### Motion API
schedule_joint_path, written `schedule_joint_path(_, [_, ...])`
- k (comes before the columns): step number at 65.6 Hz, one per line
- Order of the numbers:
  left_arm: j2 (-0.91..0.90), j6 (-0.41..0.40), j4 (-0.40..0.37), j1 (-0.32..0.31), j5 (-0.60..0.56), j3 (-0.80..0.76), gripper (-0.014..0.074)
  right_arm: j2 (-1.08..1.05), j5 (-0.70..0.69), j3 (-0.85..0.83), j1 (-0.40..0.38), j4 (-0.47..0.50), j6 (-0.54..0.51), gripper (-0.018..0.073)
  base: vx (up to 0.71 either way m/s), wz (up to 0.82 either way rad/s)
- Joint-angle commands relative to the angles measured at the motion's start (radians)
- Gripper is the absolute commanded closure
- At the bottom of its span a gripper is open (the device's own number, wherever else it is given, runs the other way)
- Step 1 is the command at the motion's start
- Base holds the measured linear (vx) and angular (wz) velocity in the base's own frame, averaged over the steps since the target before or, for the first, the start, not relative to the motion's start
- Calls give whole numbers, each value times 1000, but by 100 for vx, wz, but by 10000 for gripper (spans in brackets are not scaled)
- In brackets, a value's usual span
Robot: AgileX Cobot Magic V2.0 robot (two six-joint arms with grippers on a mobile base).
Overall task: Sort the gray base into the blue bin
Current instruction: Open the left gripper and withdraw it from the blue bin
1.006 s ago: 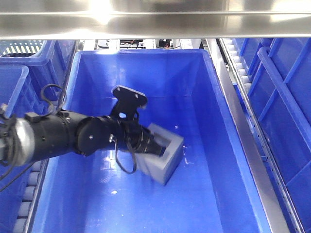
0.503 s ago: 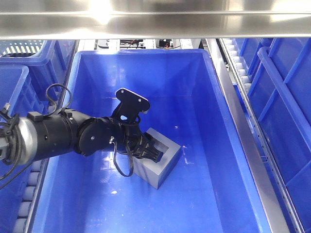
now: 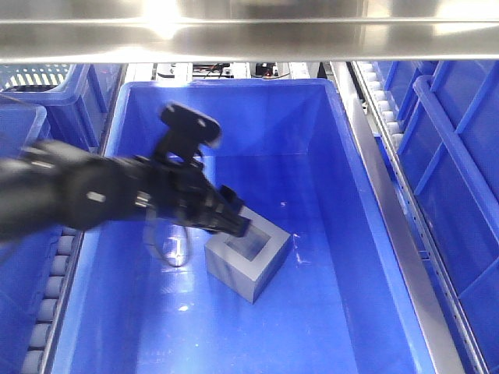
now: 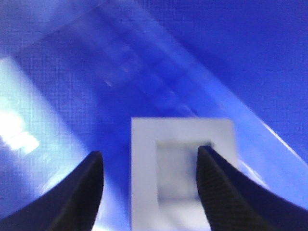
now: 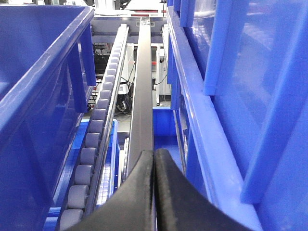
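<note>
Your left tool [image 4: 149, 185] stands wide open, its two black textured fingers [image 4: 79, 192] spread apart and gripping nothing. Just below and ahead of its tips sits the matte gray cube-like base [image 3: 249, 261], resting on the floor of the large glossy blue plastic bin [image 3: 343, 234] with its shallow square recess facing up. In the wrist view the block's left edge lies inside the left finger with bare blue floor between them, while the right finger overlaps the block's right rim; whether it touches there you cannot tell, since the picture is blurred. The black left arm [image 3: 86, 195] reaches in over the bin's left wall, also blurred in the front view.

Around the block you have open floor on every side: a narrow strip to its right toward the sloping right wall, more toward the far wall, and room on the near side.

Your right tool [image 5: 155, 192] is pressed fully closed, fingers meeting with nothing between them, pointing along a dark metal rail [image 5: 143, 96] that runs between a gray roller track [image 5: 98, 125] and upright blue plastic crate walls [image 5: 226, 96].
</note>
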Motion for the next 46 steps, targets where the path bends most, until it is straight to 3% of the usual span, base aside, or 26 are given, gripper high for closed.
schedule_joint_path(1, [-89,23,-7,0,15,-31,178,-12,-75,14,-5,-6,-5,568,0,0])
schedule_joint_path(7, [-132,34,-8,0,47,-11,182,-12,-75,14,-5,-6,-5,568,0,0])
schedule_joint_path(18, [-242,33,-11,0,-19,123,197,-12,-75,14,-5,-6,-5,568,0,0])
schedule_joint_path(46, [-700,30,-11,0,-71,482,220,-12,-75,14,-5,-6,-5,568,0,0])
